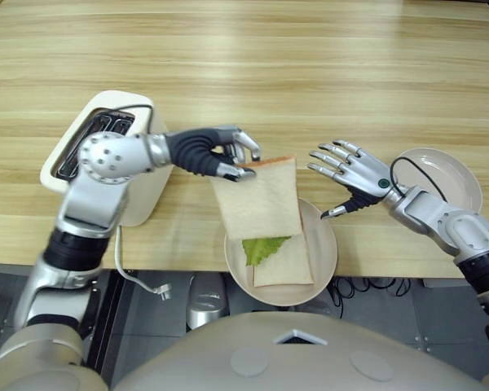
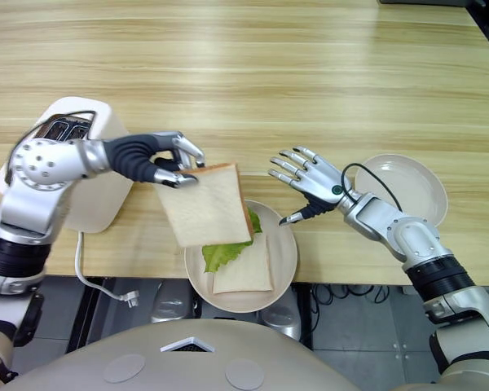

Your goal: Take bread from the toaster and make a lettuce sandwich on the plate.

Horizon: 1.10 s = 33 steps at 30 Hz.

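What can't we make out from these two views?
Toaster slots: partly behind the left arm, both views; contents can't be told.
Lettuce: mostly covered by the slice in the left robot hand; extent hidden.
Lower slice on the plate: upper part covered by the same slice.

Left hand (image 1: 231, 155) pinched; right hand (image 1: 354, 173) splayed.

You'll find the white toaster (image 1: 143, 199) standing left of the plate, slots facing up. The round cream plate (image 1: 322, 244) carries one pale bread slice (image 1: 284, 261) lying flat, with a green lettuce leaf (image 1: 263, 247) on its upper left part. A second slice (image 1: 257, 199) (brown crust along its top edge) hangs tilted over the plate. The left hand (image 1: 228, 155) pinches its top-left corner, and it overlaps the leaf and the lower slice.
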### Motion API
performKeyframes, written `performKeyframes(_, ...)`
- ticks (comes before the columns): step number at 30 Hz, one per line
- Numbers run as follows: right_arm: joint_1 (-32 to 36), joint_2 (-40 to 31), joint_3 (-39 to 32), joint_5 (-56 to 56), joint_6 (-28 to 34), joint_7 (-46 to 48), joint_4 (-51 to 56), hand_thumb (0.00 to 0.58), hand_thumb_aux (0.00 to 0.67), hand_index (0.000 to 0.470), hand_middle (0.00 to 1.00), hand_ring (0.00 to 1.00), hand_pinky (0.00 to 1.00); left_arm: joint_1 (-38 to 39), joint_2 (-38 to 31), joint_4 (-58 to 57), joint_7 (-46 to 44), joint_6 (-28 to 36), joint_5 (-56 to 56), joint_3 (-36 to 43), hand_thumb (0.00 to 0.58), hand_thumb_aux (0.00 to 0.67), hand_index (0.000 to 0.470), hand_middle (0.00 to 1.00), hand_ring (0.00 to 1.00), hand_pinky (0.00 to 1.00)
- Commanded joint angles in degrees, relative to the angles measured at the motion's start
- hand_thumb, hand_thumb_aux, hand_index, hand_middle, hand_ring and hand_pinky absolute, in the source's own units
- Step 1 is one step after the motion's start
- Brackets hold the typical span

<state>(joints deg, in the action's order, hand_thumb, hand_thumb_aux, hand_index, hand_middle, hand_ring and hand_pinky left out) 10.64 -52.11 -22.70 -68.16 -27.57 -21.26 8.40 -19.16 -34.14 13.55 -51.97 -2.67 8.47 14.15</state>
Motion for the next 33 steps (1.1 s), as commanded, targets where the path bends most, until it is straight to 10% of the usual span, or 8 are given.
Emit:
performKeyframes(1, -0.39, -1.33, 1.51, 1.44, -0.44, -0.51, 0.04, 0.000, 0.000, 0.000, 0.00, 0.00, 0.00, 0.51, 2.46, -5.25, -0.31, -2.28, -2.78, 3.52, 0.580, 0.670, 0.460, 1.00, 1.00, 1.00)
performKeyframes(27, -3.63, -2.60, 9.73, 18.27, -5.09, 4.82, -10.25, 0.000, 0.000, 0.000, 0.00, 0.00, 0.00, -2.22, 14.09, -42.58, 5.59, -18.99, -16.43, 10.84, 0.580, 0.670, 0.460, 1.00, 1.00, 1.00)
performKeyframes(33, -5.39, -2.27, 14.31, 32.50, -7.67, 13.39, -18.58, 0.000, 0.000, 0.000, 0.00, 0.00, 0.00, -3.73, 15.32, -48.25, 8.27, -23.64, -20.26, 11.79, 0.422, 0.321, 0.220, 1.00, 1.00, 1.00)
